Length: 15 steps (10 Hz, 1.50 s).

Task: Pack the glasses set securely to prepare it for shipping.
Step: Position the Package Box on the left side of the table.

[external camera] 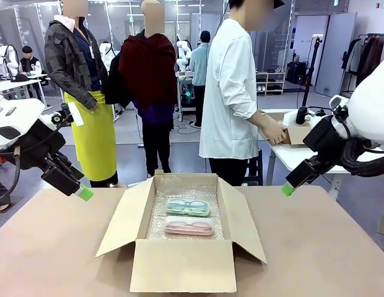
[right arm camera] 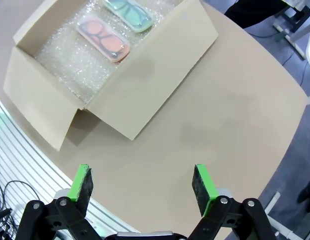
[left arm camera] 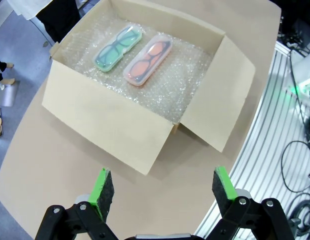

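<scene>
- Left jaws: released, spread wide, nothing between the green pads (left arm camera: 101,192). They hang in the air over the left end of the worktop (external camera: 43,247), apart from everything.
- Right jaws: also released, pads (right arm camera: 202,186) wide apart with nothing held. They hover off the right end of the worktop, pad tip (external camera: 288,189) pointing down and inward.
- Cardboard box (external camera: 183,266) sits mid-worktop between the 2 arms, top open, side flaps splayed outward.
- Bubble wrap (external camera: 179,185) lines the box floor and walls.
- Glasses set is inside the box, lying flat on the bubble wrap:
  - mint green case (external camera: 187,207) on the far side, toward the person
  - pink case (external camera: 189,227) just beside it on the robot's side, parallel, with a narrow gap between them
  - both are closed, spectacles visible through the lids
- Left wrist view: mint green case (left arm camera: 117,48) and pink case (left arm camera: 147,60) sit toward the far end of the box, with bare wrap near the front wall.
- Person in a white shirt (external camera: 229,93) stands past the far edge, turned sideways, with a hand (external camera: 275,133) at a small box on the next table.
</scene>
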### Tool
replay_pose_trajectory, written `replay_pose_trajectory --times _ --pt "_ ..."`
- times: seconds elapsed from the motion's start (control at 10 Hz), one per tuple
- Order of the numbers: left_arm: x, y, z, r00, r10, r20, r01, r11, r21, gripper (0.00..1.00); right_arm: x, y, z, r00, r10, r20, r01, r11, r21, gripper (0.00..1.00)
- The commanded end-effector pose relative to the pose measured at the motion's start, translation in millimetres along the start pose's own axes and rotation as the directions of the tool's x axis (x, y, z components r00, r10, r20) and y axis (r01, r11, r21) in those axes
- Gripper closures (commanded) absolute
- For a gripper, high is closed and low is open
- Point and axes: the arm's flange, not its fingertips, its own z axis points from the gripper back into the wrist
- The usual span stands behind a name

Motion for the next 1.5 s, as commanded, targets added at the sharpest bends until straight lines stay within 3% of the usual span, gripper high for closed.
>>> replay_pose_trajectory --times 0.0,0.1,0.2,0.3,0.4,0.5,0.7,1.1,1.2,1.3,1.4 --pt "-1 0 0 1.000 -0.002 0.017 0.002 1.000 -0.012 0.00 0 -1 -2 1.000 0.000 0.006 0.000 1.000 -0.005 0.00" --pt "0 0 0 1.000 0.000 0.000 0.000 1.000 0.000 0.00 0 -1 -2 1.000 0.000 0.006 0.000 1.000 -0.005 0.00" --pt "11 26 7 0.990 0.139 0.027 -0.135 0.985 -0.108 0.00 0 -1 -2 1.000 0.000 0.006 0.000 1.000 -0.005 0.00" --pt "5 58 1 0.963 0.262 0.054 -0.230 0.915 -0.330 0.00 0 -1 -2 1.000 0.000 0.006 0.000 1.000 -0.005 0.00" --pt "-9 82 -2 0.952 0.295 0.080 -0.265 0.927 -0.267 0.00 0 -1 -2 1.000 0.000 0.006 0.000 1.000 -0.005 0.00" --pt "-25 102 -6 0.930 0.355 0.098 -0.315 0.905 -0.287 0.00 0 -1 -2 1.000 0.000 0.006 0.000 1.000 -0.005 0.00" --pt "-66 141 -36 0.839 0.531 0.116 -0.433 0.782 -0.448 0.00 0 -1 -2 1.000 0.000 0.006 0.000 1.000 -0.005 0.00" --pt "-122 182 -103 0.713 0.698 0.066 -0.538 0.606 -0.586 0.00 0 -1 -2 1.000 0.000 0.006 0.000 1.000 -0.005 0.00" --pt "-137 189 -125 0.666 0.745 0.045 -0.555 0.535 -0.638 0.00 0 -1 -2 1.000 0.000 0.006 0.000 1.000 -0.005 0.00" --pt "-146 198 -136 0.658 0.752 0.045 -0.588 0.550 -0.593 0.00 0 -1 -2 1.000 0.000 0.006 0.000 1.000 -0.005 0.00" --pt "-150 204 -142 0.644 0.764 0.032 -0.599 0.530 -0.601 0.00 0 -1 -2 1.000 0.000 0.006 0.000 1.000 -0.005 0.00"
